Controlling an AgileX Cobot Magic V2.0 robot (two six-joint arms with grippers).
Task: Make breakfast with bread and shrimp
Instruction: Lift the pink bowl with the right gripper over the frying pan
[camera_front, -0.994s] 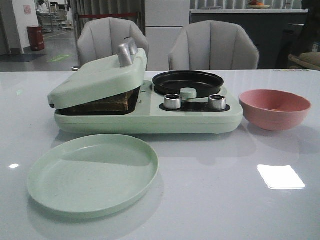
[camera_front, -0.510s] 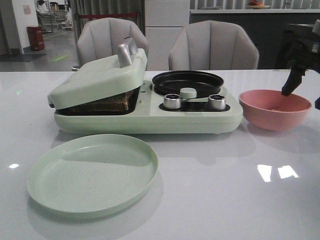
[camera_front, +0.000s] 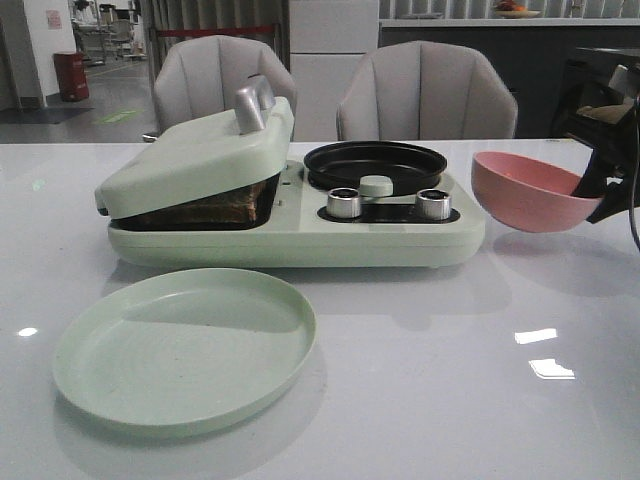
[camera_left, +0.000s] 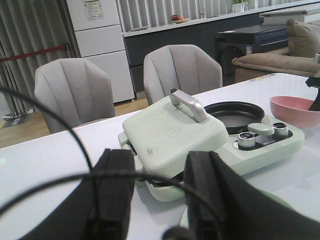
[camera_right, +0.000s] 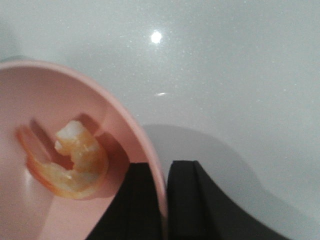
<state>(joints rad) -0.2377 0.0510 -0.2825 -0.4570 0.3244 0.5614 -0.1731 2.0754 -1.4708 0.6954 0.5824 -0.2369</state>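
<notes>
Your right gripper (camera_front: 598, 190) is pinching the rim of the pink bowl (camera_front: 528, 195) at its right side, one finger inside the wall and one outside, and you are holding the bowl lifted off the white table (camera_front: 420, 380), tilted, just beside the right end of the pale green breakfast maker (camera_front: 300, 225). In the right wrist view the two dark fingers (camera_right: 186, 200) are closing on the bowl wall, and a curled orange-pink shrimp (camera_right: 70, 162) with a whitish end is lying inside the bowl near that rim; only this one piece is showing there. The bread (camera_front: 205, 210) is sitting in the sandwich press on the left half of the appliance, its dark crust edge showing in the gap under the partly raised lid (camera_front: 195, 155) with the silver handle (camera_front: 252, 105). The round black frying pan (camera_front: 376, 163) is sitting on the right half, behind two silver knobs (camera_front: 345, 203). A round pale green plate (camera_front: 185, 345) is lying on the table in front of the press. Your left gripper (camera_left: 157, 192) is hanging above the near table edge with its fingers spread apart and holding nothing, a black cable crossing in front of them.
</notes>
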